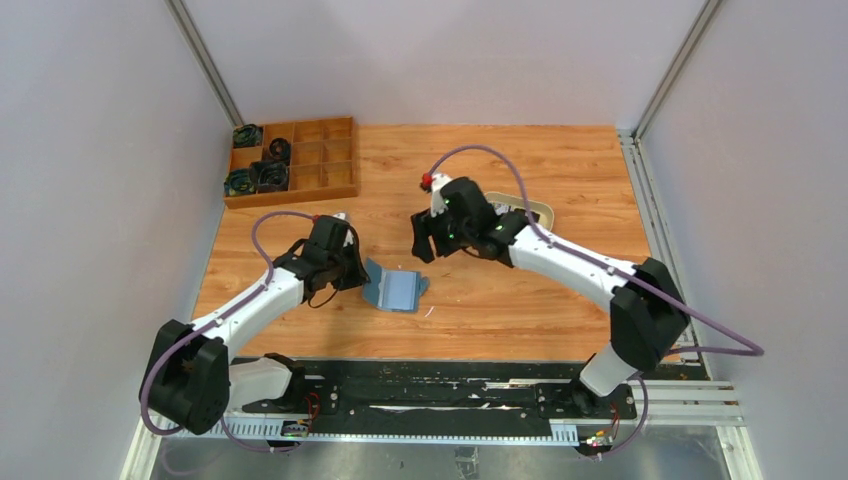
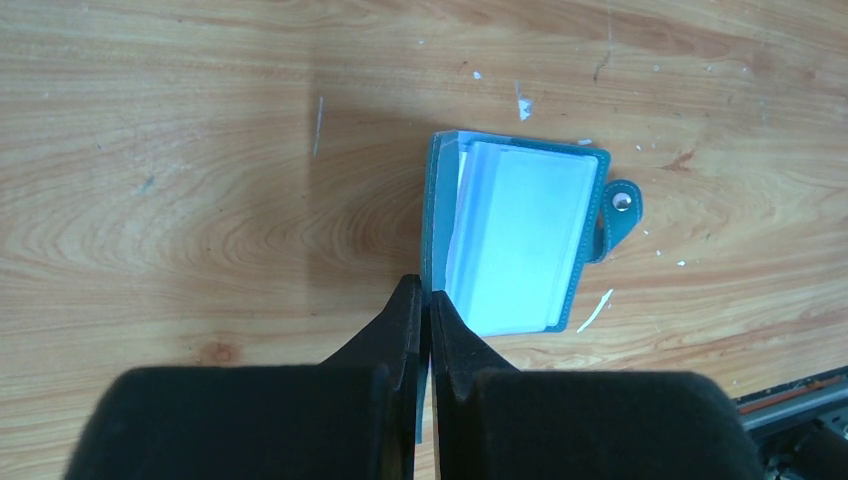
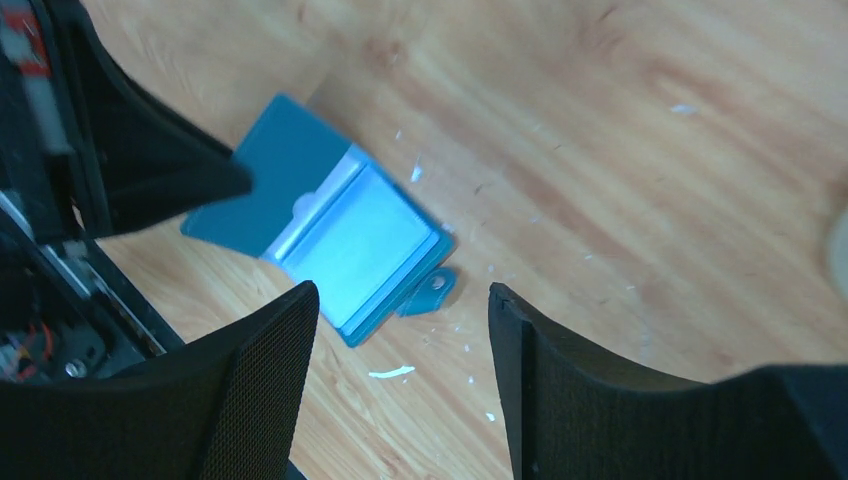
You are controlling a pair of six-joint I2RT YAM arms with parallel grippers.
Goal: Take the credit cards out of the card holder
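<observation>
Left end effector (image 2: 428, 312) clamped on cover edge of small teal-blue soft bifold card holder (image 2: 520, 240), lying open on wooden worktop (image 1: 520, 300) toward near edge. Right end effector (image 3: 400, 300) apart, empty, above. We should pin cover firmly and draw pale card edge straight along slot.

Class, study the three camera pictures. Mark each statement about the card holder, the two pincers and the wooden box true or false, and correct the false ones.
1. The card holder lies opened on the table. True.
2. The left pincer is spread wide, clear of the holder. False: it is shut on the edge of the holder's cover.
3. The right pincer is open with nothing between its fingers. True.
4. The wooden compartment box stands at the table's near right corner. False: it stands at the far left.
</observation>
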